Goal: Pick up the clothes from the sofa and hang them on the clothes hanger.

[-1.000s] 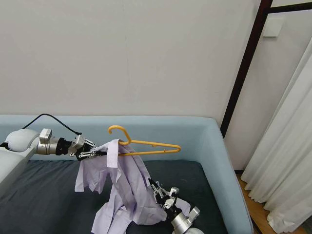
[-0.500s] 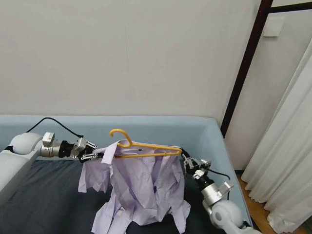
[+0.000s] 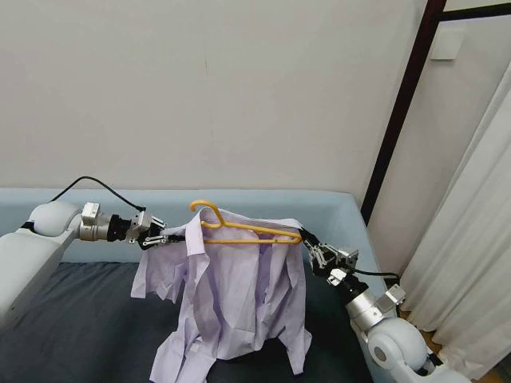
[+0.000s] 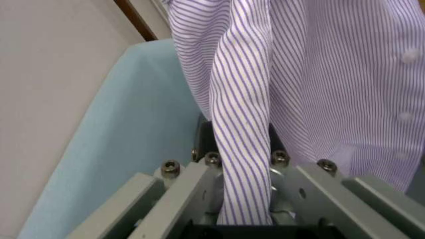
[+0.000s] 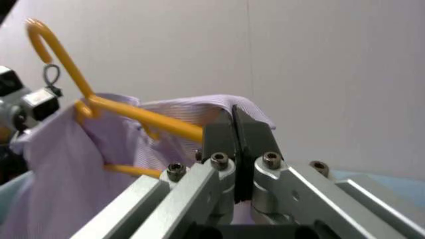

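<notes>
A lilac striped shirt (image 3: 239, 295) hangs spread over a yellow hanger (image 3: 239, 230) held in the air above the sofa. My left gripper (image 3: 168, 237) is shut on the shirt's collar edge at the hanger's left end; the left wrist view shows a striped fold (image 4: 242, 149) pinched between its fingers. My right gripper (image 3: 310, 246) is shut on the shirt's shoulder at the hanger's right end. In the right wrist view its fingers (image 5: 234, 130) clamp cloth beside the yellow hanger (image 5: 119, 107). The shirt's hem trails onto the dark seat.
The pale blue sofa (image 3: 343, 219) has a dark cushion (image 3: 72, 319) below the shirt. A plain wall stands behind. To the right are a dark door frame (image 3: 399, 104) and white curtains (image 3: 471, 263).
The right gripper has risen and pulled the shirt's shoulder up over the hanger's right end. The shirt now hangs spread wider, and hanger and left gripper have lifted slightly.
</notes>
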Available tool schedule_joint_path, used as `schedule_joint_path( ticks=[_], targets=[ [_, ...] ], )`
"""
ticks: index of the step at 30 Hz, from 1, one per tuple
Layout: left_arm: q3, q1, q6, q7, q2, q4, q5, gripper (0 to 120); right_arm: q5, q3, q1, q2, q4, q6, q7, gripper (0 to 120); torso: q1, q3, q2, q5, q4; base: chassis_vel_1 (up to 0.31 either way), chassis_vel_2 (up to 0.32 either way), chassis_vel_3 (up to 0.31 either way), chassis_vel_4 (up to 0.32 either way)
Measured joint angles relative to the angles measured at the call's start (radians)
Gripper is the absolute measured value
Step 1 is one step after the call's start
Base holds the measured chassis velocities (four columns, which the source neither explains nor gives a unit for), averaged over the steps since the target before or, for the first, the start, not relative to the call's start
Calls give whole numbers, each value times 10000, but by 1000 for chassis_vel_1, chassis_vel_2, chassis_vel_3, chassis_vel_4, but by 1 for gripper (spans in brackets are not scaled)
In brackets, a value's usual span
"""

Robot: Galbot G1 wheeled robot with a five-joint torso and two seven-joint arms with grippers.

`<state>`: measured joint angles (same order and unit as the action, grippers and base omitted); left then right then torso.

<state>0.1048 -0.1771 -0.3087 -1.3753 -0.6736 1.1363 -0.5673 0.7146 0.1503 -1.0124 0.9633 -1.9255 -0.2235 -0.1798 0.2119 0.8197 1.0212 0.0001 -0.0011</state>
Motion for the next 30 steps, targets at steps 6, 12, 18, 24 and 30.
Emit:
schedule_joint_path(
  ticks=[6,12,18,24,30],
  targets=[
    [227,422,-198,-86,-135,-236,273,1,-234,-9,36,-24,-308,-109,-97,0,0,0,0,-3,0,0,0,0,0],
    [536,953,-380,-425,-275,-499,669,1,-901,-72,104,-129,-237,-113,227,0,0,0,0,-4,-2,0,0,0,0],
    [1276,2055,-679,-910,-501,-1172,1230,1,-2910,179,322,-146,9,-153,1350,0,-1,1,0,-1,-3,0,0,0,0],
    [1537,2395,-820,-991,-670,-1555,1409,1,-3863,507,260,-274,-426,-349,1327,0,-1,0,0,-4,1,0,0,0,0],
    [1634,2523,-844,-802,-871,-1621,1593,1,-4316,433,-13,-413,-976,-397,1242,0,-1,0,-1,-3,-3,0,0,0,0]
  ],
)
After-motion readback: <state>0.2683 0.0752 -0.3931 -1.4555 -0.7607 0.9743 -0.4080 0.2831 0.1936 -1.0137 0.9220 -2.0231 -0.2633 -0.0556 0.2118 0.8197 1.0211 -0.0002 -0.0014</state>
